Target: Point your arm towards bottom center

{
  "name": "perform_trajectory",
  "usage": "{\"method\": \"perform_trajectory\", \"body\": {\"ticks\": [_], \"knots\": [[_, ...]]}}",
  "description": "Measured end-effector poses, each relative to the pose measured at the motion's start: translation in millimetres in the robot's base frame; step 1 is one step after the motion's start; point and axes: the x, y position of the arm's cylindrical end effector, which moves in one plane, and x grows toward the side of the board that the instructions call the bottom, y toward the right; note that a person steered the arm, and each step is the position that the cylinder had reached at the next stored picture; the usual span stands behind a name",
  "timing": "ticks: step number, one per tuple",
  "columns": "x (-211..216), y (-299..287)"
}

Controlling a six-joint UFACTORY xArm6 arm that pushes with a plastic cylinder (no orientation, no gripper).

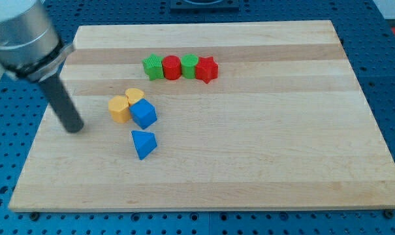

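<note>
My tip (pixel 74 129) rests on the wooden board (pixel 249 163) near its left edge, at mid height. It stands apart, to the left of an orange block (pixel 119 109), a yellow heart block (pixel 134 96), a blue cube (pixel 144 113) and a blue triangle block (pixel 143 143). The orange block, the yellow heart and the blue cube touch each other. The blue triangle lies just below them. The bottom centre of the board lies far to the right and below my tip.
A row of touching blocks lies near the view's top centre: a green star (pixel 153 66), a red cylinder (pixel 172 67), a green block (pixel 189 66) and a red star (pixel 207 69). Blue perforated table surrounds the board.
</note>
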Motion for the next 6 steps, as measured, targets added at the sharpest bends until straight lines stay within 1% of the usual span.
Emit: {"method": "perform_trajectory", "body": {"ticks": [1,2,3,4,5,6], "knots": [[54,-4],[100,13],[117,64],[110,162],[97,184],[66,184]]}}
